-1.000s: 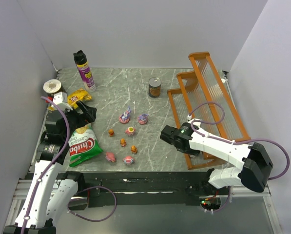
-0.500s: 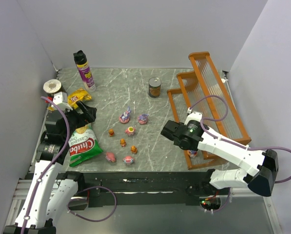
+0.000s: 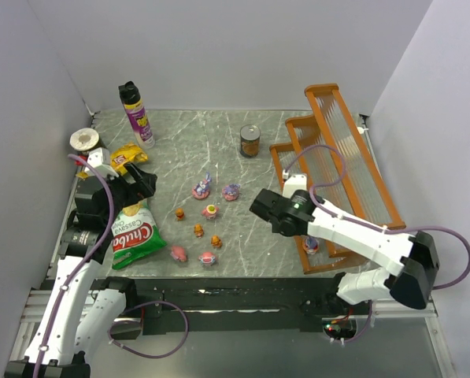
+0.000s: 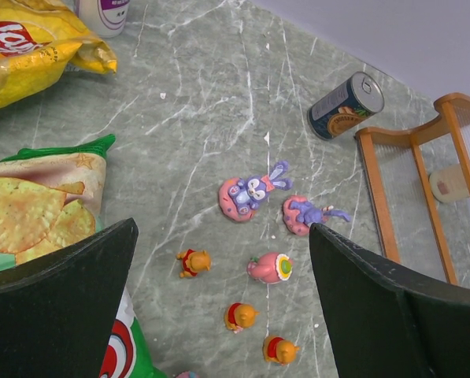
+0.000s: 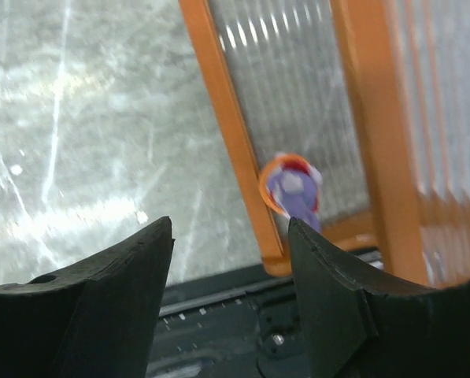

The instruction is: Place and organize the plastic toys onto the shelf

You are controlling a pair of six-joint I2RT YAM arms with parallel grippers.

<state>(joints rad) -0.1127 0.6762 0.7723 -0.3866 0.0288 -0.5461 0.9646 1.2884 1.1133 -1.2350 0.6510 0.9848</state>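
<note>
Plastic toys (image 3: 211,210): most are lying in a loose cluster on the worktop (image 3: 219,150), well apart from the shelf (image 3: 321,89).
Shelved toy (image 5: 292,193): is sitting at the near end of the lowest tier, just inside the rim, likely leaving the tier free for the rest; blurred, so upright or tipped, cannot tell.
Bunny toy (image 4: 250,193): is sitting upright on its pink base, ears pointing up.
Right hand (image 5: 231,228): is hanging beside the shelf rim, jaws apart, carrying nothing.
Left hand (image 4: 223,230): is hovering spread wide and empty above the green bag (image 4: 38,213), out of the right arm's way.
</note>
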